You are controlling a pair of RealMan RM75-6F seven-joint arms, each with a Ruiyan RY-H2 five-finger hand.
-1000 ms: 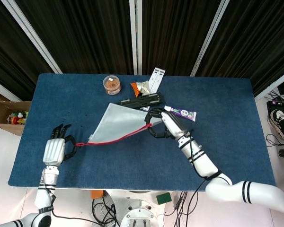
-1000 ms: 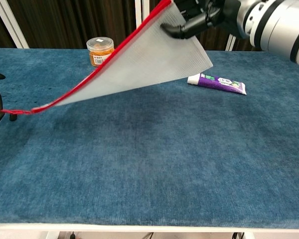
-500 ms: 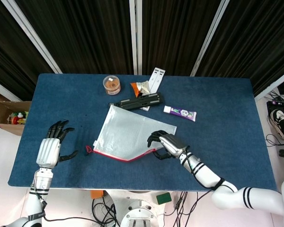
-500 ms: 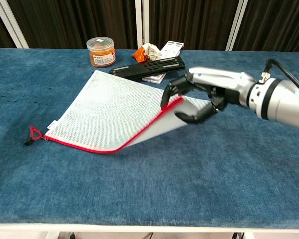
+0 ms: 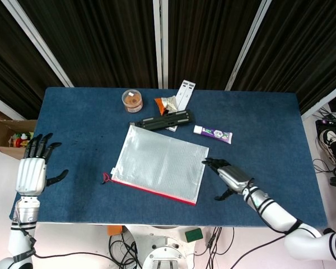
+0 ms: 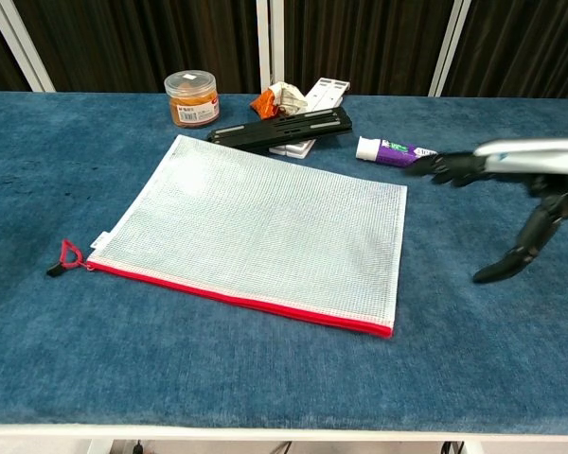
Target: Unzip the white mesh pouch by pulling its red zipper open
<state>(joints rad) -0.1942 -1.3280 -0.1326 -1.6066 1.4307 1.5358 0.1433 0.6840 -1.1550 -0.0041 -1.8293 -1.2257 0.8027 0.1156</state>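
The white mesh pouch [image 5: 159,162] [image 6: 260,236] lies flat on the blue table, its red zipper [image 5: 154,189] [image 6: 237,298] along the near edge. A red pull cord [image 5: 105,178] [image 6: 66,255] sticks out at the zipper's left end. My right hand [image 5: 228,176] [image 6: 511,203] hovers open just right of the pouch, fingers spread, touching nothing. My left hand [image 5: 32,171] is open at the table's left edge, well away from the pull cord, and shows only in the head view.
Behind the pouch lie a black bar [image 5: 167,119] [image 6: 279,128], a white strip [image 5: 183,92], a crumpled snack wrapper [image 5: 167,103] and a clear-lidded jar [image 5: 132,101] [image 6: 191,97]. A purple toothpaste tube [image 5: 213,133] [image 6: 393,151] lies to the back right.
My right hand let go of the pouch corner and drew back to the right; the pouch dropped flat. My left hand, which held the red pull a second ago, released it and moved left.
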